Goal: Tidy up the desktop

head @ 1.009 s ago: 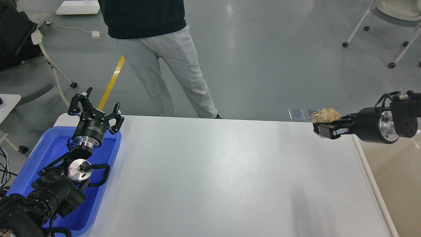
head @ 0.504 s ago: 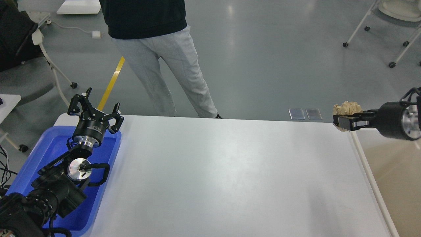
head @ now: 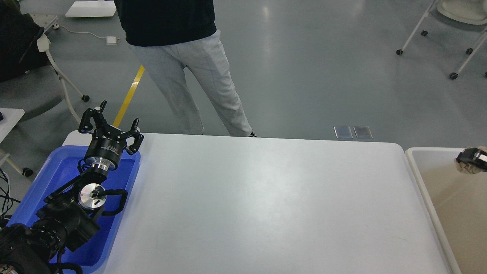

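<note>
The white desktop (head: 258,205) fills the middle of the head view and has nothing lying on it. My left gripper (head: 110,121) is open and empty, held above the far end of the blue tray (head: 49,179) at the table's left. My right gripper (head: 473,158) shows only as its tip at the right edge. It is shut on a crumpled brown paper ball (head: 471,166) and hangs over the beige bin (head: 418,160). The rest of the right arm is out of view.
A person (head: 182,61) in a dark top and grey trousers stands just behind the table's far edge. Office chairs stand at the far left (head: 34,87) and rolling chair legs at the far right (head: 456,45). Yellow floor tape (head: 129,95) runs behind the left gripper.
My right gripper has carried the paper ball rightward, from above the table's far right corner to over the beige bin, and is now almost out of view. The left arm has not moved.
</note>
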Robot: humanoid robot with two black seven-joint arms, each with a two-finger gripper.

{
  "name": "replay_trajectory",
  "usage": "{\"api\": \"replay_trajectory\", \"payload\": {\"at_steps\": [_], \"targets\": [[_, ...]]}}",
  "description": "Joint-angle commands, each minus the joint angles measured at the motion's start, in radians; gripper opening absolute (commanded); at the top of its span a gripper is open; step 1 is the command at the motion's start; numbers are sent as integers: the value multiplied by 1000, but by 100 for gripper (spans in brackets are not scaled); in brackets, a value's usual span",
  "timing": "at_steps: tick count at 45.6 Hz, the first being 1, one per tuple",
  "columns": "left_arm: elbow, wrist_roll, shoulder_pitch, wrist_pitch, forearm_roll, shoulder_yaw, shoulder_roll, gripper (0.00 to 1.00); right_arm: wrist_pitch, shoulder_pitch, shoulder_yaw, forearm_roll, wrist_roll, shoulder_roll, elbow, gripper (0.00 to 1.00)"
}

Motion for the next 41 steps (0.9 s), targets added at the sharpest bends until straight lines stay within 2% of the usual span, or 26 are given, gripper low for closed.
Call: {"api": "replay_trajectory", "payload": {"at_steps": [1,18,24,41], "targets": [[-1,0,0,0,0,0,0,100,-52,-171,19,326,2,66,-204,0],[-1,0,0,0,0,0,0,100,-64,-423,237,549,-1,266,-490,0],[-1,0,0,0,0,0,0,100,-64,-487,295,562,-1,322,-573,0],[1,0,0,0,0,0,0,100,-45,-604,401,615,-1,644,-1053,0]]}}
